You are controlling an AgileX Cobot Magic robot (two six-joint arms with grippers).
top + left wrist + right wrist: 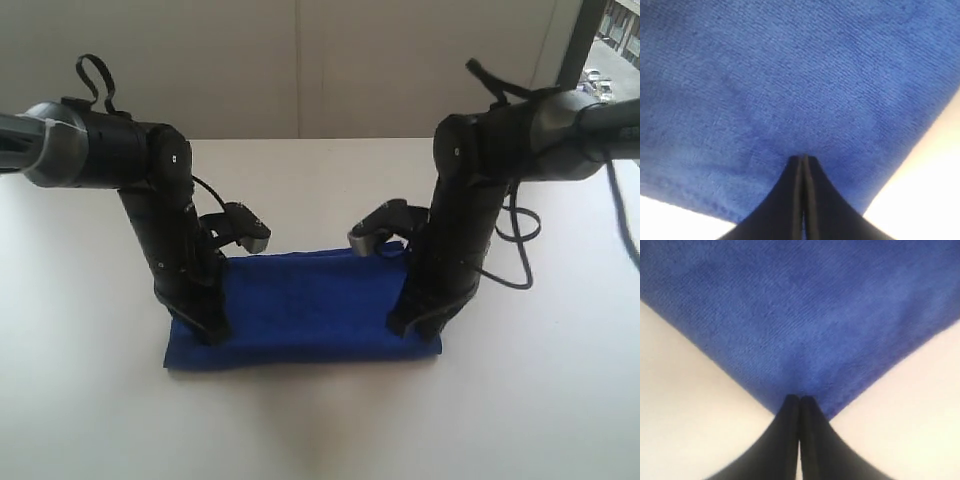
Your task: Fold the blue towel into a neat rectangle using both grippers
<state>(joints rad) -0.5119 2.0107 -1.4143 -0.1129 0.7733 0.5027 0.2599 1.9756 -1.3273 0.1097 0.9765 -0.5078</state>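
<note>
The blue towel [300,305] lies as a flat, wide rectangle on the white table [90,320]. My left gripper [215,335] points straight down onto its near left corner, and my right gripper [412,325] does the same at the near right corner. In the left wrist view the black jaws of the left gripper [803,158] are pressed together with their tips sunk into the towel [790,75] just inside its edge. The right gripper [800,397] is likewise shut, pinching the very corner of the towel [800,315]. No white tag shows.
Bare white table surrounds the towel on all sides. The table's far edge [320,140] meets a pale wall. A window [615,50] shows at the top right. Black cables [515,240] loop off the right arm.
</note>
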